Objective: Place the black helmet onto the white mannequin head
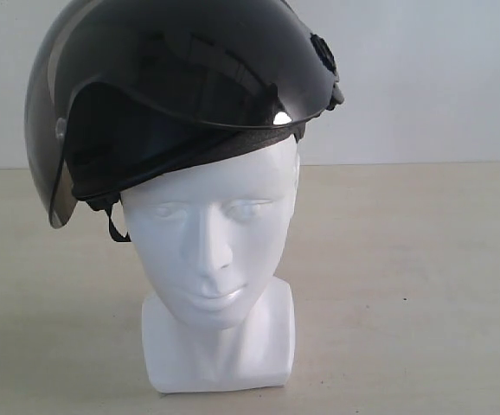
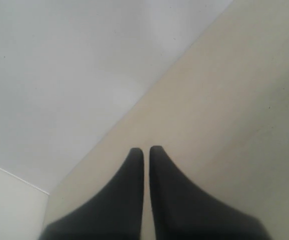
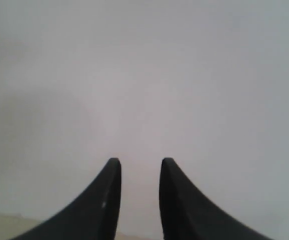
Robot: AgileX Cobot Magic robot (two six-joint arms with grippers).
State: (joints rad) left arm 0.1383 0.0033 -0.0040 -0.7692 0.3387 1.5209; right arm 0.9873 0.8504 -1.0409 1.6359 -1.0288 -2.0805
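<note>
Helmet (image 1: 181, 78) sits on top of the head (image 1: 215, 251), cocked. Visor (image 1: 47, 147) hangs at 9 o'clock and the shell's rear rides up at 2 o'clock. Its long axis runs 9-to-3 across the exterior view while the face looks at the camera. My read: perched on the crown, placed but askew.

Neither gripper shows in the exterior view and neither wrist cam sees the helmet, so I can't tell bearing or which arm is nearer.

Left gripper (image 2: 146, 150): fingers pressed almost together, holding nothing, over the table (image 1: 423, 285). Right gripper (image 3: 140, 161): fingers spread, nothing between, facing the blank wall (image 1: 432, 78).

Table is flat matte beige, with room on both sides of the head for 2 arms.
</note>
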